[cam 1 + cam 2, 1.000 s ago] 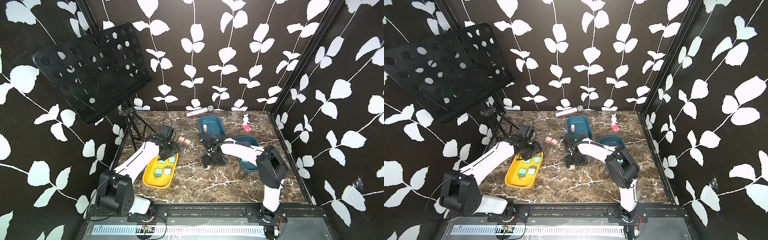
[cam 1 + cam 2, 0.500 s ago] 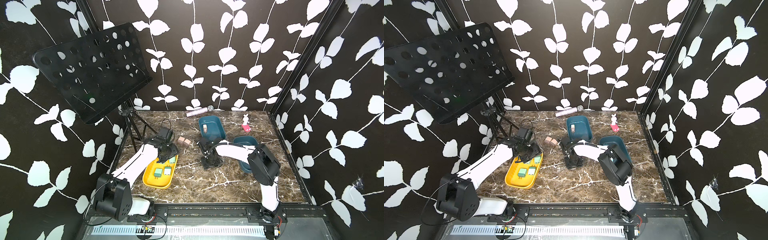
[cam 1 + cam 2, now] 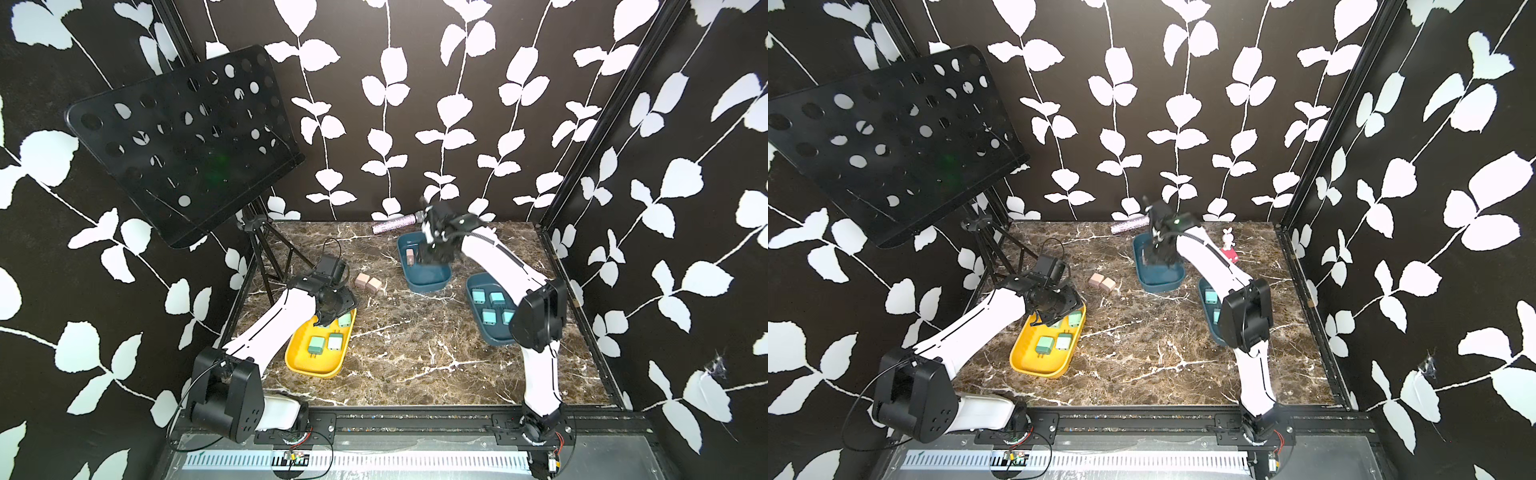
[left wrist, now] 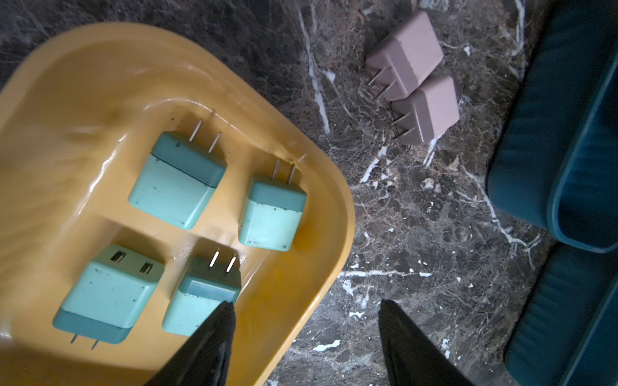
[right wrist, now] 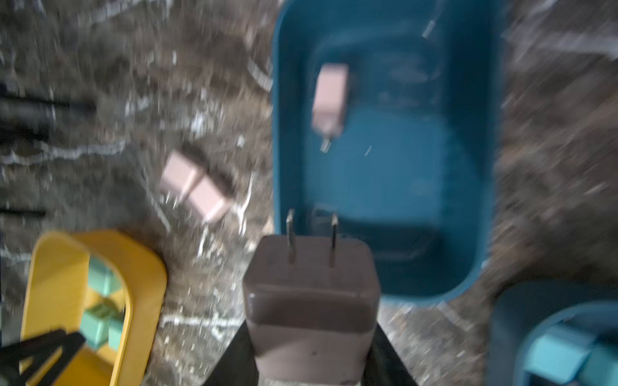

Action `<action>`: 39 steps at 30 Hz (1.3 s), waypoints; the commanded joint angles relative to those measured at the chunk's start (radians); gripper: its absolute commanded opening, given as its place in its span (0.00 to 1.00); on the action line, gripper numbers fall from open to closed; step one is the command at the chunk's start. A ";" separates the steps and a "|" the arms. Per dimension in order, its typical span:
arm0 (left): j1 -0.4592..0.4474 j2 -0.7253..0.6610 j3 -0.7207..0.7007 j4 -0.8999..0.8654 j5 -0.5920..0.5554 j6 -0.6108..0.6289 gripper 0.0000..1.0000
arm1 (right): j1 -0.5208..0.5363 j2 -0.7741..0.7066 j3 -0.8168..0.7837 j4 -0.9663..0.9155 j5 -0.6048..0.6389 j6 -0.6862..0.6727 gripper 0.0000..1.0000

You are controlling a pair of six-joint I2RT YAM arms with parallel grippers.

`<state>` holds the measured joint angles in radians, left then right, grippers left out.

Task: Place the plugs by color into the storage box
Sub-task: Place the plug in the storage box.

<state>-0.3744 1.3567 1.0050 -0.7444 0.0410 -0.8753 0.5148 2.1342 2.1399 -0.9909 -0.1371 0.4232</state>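
Moved: right gripper [image 3: 434, 253], from mid-table to the far side. Near: left gripper [image 4: 306, 307], jaws apart, over yellow tray [image 4: 67, 83] rim beside four mint plugs [image 4: 177, 187]. Farther: two pink plugs [image 3: 362, 279] on table [image 3: 415, 353]. Farthest: right gripper clamps held pink plug [image 5: 311, 294] above teal tray [image 3: 430, 276].

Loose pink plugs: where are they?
In both top views, the pink plugs lie touching, left of centre, between the yellow tray and the far teal tray.

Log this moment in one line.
right gripper: shut on pink plug, above rear teal tray | left gripper: open, at yellow tray | table: two pink plugs
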 commanded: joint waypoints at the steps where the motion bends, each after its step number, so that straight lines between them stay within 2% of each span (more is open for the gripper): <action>1: -0.004 -0.031 -0.004 0.007 -0.014 -0.009 0.70 | 0.003 0.156 0.076 -0.084 -0.017 -0.097 0.32; 6: -0.005 -0.029 0.017 -0.012 -0.022 0.001 0.70 | -0.003 0.294 0.195 -0.071 -0.049 -0.096 0.32; 15: -0.005 -0.038 -0.004 -0.006 -0.016 -0.004 0.70 | 0.000 0.366 0.161 0.031 -0.065 -0.033 0.34; 18: -0.006 -0.030 0.001 -0.003 -0.010 -0.001 0.70 | -0.001 0.366 0.133 0.046 -0.065 -0.026 0.42; 20: -0.006 -0.025 0.007 -0.005 -0.003 0.006 0.70 | 0.001 0.352 0.121 0.040 -0.055 -0.028 0.58; 23: -0.006 -0.021 0.020 -0.017 -0.009 0.020 0.70 | 0.000 0.291 0.102 0.025 -0.015 -0.040 0.70; 25: -0.005 -0.022 0.032 -0.025 -0.017 0.029 0.70 | 0.000 0.229 0.098 -0.004 0.028 -0.032 0.72; 28: -0.005 -0.026 0.054 -0.036 -0.036 0.041 0.70 | 0.015 0.118 0.066 -0.036 0.062 0.048 0.73; 32: -0.005 0.002 0.124 -0.068 -0.063 0.089 0.70 | 0.098 0.018 0.010 -0.038 0.083 0.140 0.75; 35: -0.006 0.059 0.198 -0.088 -0.065 0.129 0.70 | 0.133 0.026 -0.019 -0.018 0.086 0.169 0.76; 39: -0.006 0.116 0.261 -0.079 -0.047 0.150 0.70 | 0.107 0.085 -0.017 0.020 0.042 0.184 0.76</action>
<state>-0.3744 1.4479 1.2377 -0.7971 -0.0013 -0.7673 0.6605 2.1357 2.1593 -0.9695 -0.0948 0.5640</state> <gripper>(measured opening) 0.702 0.761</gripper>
